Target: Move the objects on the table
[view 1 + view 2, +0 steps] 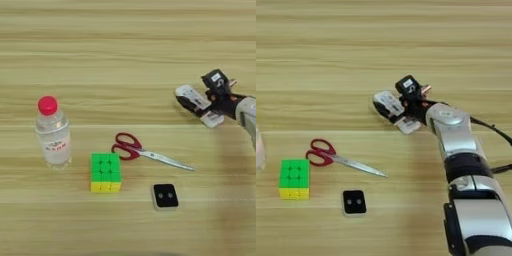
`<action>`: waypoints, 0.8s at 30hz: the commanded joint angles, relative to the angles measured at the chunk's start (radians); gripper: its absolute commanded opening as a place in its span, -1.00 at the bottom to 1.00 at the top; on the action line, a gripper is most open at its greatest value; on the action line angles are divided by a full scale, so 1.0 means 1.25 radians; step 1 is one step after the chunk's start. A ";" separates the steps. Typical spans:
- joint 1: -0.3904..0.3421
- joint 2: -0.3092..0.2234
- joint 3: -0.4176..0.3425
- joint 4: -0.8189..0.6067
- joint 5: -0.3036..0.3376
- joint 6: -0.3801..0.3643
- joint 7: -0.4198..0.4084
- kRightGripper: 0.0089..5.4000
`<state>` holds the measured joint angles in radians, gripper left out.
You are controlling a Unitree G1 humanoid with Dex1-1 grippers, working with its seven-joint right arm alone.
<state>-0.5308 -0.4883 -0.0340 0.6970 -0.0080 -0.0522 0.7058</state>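
My right gripper (395, 102) is at the table's right, open at the slim white remote control (387, 102), which lies slanted between its black fingers (406, 86); the remote's near end (212, 119) sticks out below them. The red-handled scissors (134, 147) lie flat at the centre, blades pointing right, well left of the gripper. A clear bottle with a red cap (52, 134) stands upright at the far left. All rest on the light wooden table (125, 60). I cannot tell whether the remote touches the table.
A green and yellow puzzle cube (105, 172) sits just below the scissor handles. A small black square pad (165, 196) lies below the blades. The silver forearm (456, 140) runs from the bottom right corner up to the gripper.
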 commanded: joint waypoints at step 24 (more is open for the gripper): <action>0.194 0.036 0.170 -0.602 0.116 0.151 0.236 0.99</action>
<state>-0.2554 -0.4089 0.1880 -0.0080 0.1135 0.1424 0.9951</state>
